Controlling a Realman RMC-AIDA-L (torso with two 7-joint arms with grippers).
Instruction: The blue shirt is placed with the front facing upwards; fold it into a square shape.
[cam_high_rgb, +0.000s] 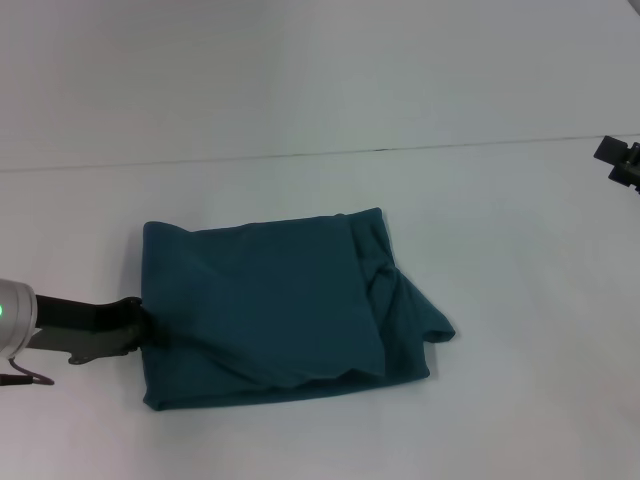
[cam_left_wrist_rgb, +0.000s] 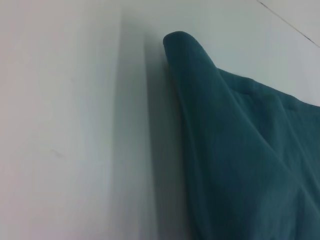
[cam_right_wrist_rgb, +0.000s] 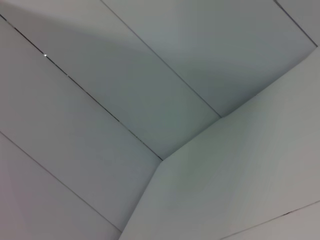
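The blue shirt (cam_high_rgb: 270, 305) lies on the white table (cam_high_rgb: 520, 300) folded into a rough rectangle, with a loose flap and a sleeve sticking out on its right side. No print shows. My left gripper (cam_high_rgb: 133, 318) is low at the middle of the shirt's left edge, touching the cloth there. In the left wrist view a rounded fold of the blue shirt (cam_left_wrist_rgb: 240, 145) rises from the table beside bare surface. My right gripper (cam_high_rgb: 620, 162) is parked far off at the right edge of the head view, well away from the shirt.
The table's back edge (cam_high_rgb: 300, 155) meets a pale wall behind the shirt. The right wrist view shows only pale wall panels (cam_right_wrist_rgb: 150, 100) and their seams.
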